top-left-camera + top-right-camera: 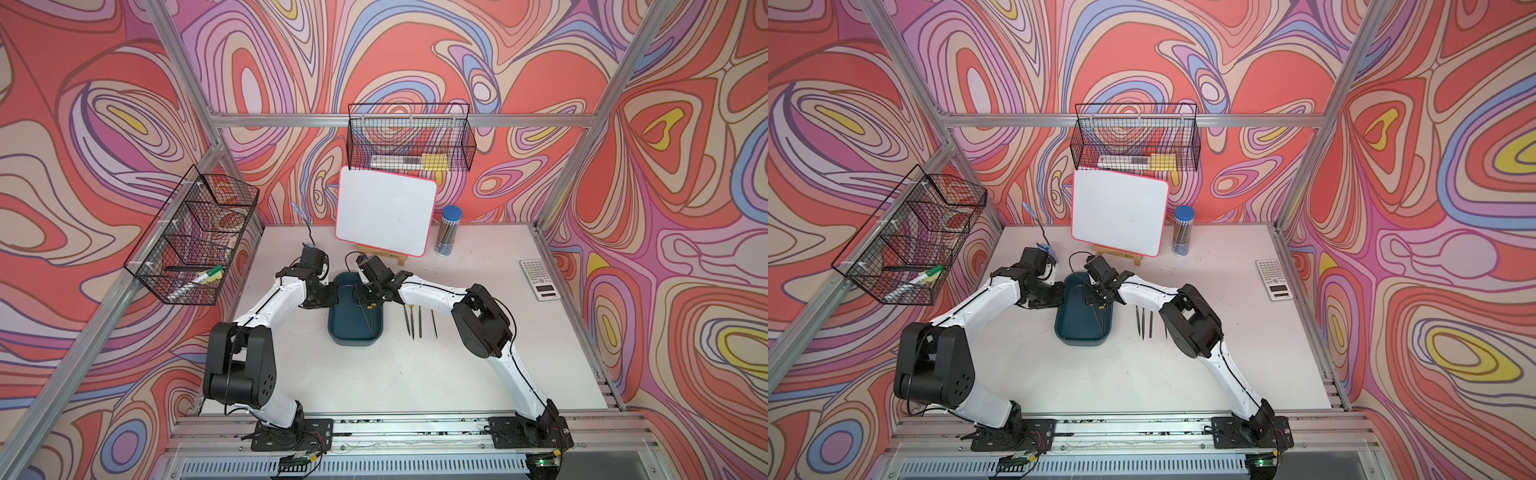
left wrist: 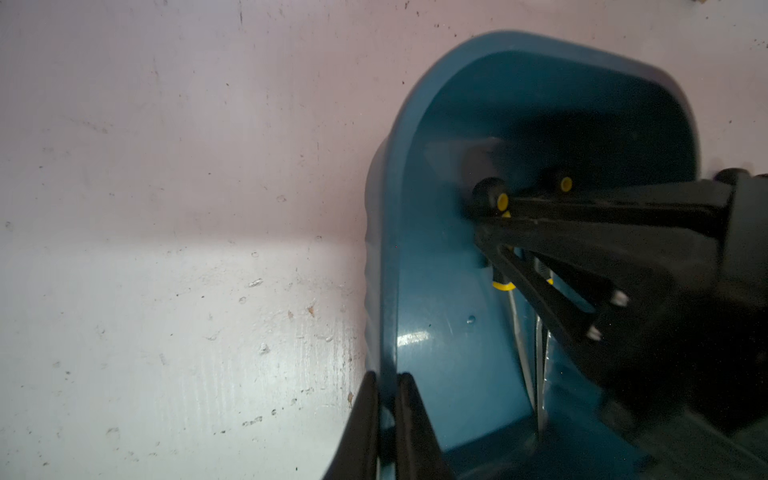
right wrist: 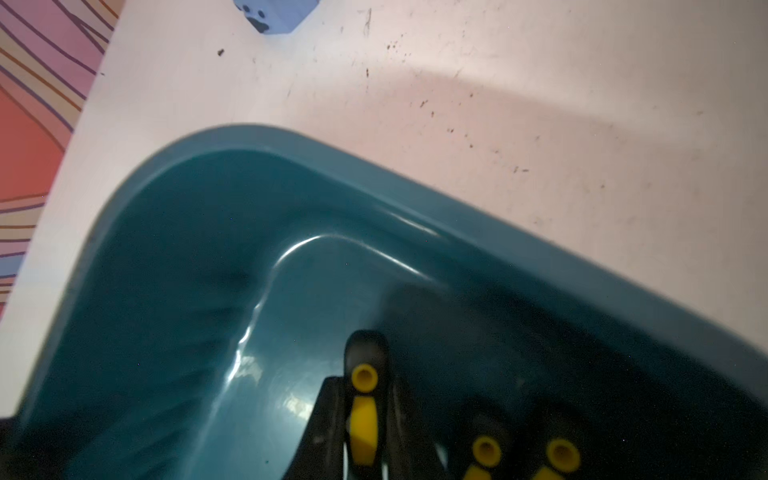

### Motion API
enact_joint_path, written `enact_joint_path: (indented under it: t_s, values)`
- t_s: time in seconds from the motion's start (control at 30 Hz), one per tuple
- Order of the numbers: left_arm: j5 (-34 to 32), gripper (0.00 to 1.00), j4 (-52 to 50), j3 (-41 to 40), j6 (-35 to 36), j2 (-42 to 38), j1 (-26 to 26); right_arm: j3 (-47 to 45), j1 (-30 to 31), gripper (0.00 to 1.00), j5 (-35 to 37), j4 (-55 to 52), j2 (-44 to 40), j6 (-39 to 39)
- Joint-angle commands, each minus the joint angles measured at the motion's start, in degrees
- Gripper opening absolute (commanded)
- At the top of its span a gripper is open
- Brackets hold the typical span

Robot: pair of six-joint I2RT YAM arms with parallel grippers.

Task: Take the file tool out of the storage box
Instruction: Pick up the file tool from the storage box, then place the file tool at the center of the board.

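The teal storage box (image 1: 345, 322) (image 1: 1073, 322) stands mid-table. My left gripper (image 1: 332, 292) (image 2: 388, 380) is shut on its left wall (image 2: 386, 249), one finger outside and one inside. My right gripper (image 1: 365, 300) (image 3: 365, 386) reaches down into the box (image 3: 208, 249) and is shut on the black-and-yellow handle of a file tool (image 3: 364, 411) (image 2: 494, 201). Two more files with yellow-tipped handles (image 3: 484, 451) lie beside it in the box, their thin shafts (image 1: 370, 322) running toward the near end.
Four files (image 1: 419, 322) lie on the table right of the box. Behind it stand a whiteboard on an easel (image 1: 384, 210) and a pencil tube (image 1: 449, 230). A calculator (image 1: 539, 278) lies far right. Wire baskets (image 1: 195, 237) (image 1: 409, 137) hang on the walls.
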Motion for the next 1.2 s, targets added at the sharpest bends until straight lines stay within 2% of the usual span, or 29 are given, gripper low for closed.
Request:
enact_joint_path:
  t_s: [0.0,0.23,0.37,0.6,0.73,1.03,1.17]
  values:
    - [0.5,0.0,1.3,-1.8,0.1,-1.0,-0.2,-3.0,0.4,0.06,-3.3,9.6,-5.6,3.9]
    - [0.2,0.0,1.8,-2.3,0.0,0.6,-0.3,-13.1,-3.5,0.06,-0.7,15.6,-17.7,6.4]
    - [0.0,0.0,2.0,-2.1,-0.1,0.6,-0.2,-20.4,-7.7,0.06,2.1,12.8,-24.4,6.1]
    - [0.3,0.0,2.1,-2.1,0.1,0.7,-0.2,-35.5,-13.8,0.05,10.8,5.2,-31.9,-1.8]
    - [0.0,0.0,2.2,-2.6,0.4,0.2,-0.2,-44.1,-18.9,0.04,9.7,6.3,-35.0,-2.5]
    - [0.1,0.0,1.9,-2.4,0.4,0.7,-0.2,-44.1,-20.9,0.03,12.9,3.8,-33.4,-6.1]
    - [-0.1,0.0,1.8,-2.3,0.5,0.7,-0.2,-42.1,-21.2,0.04,12.7,3.2,-28.9,-6.6]
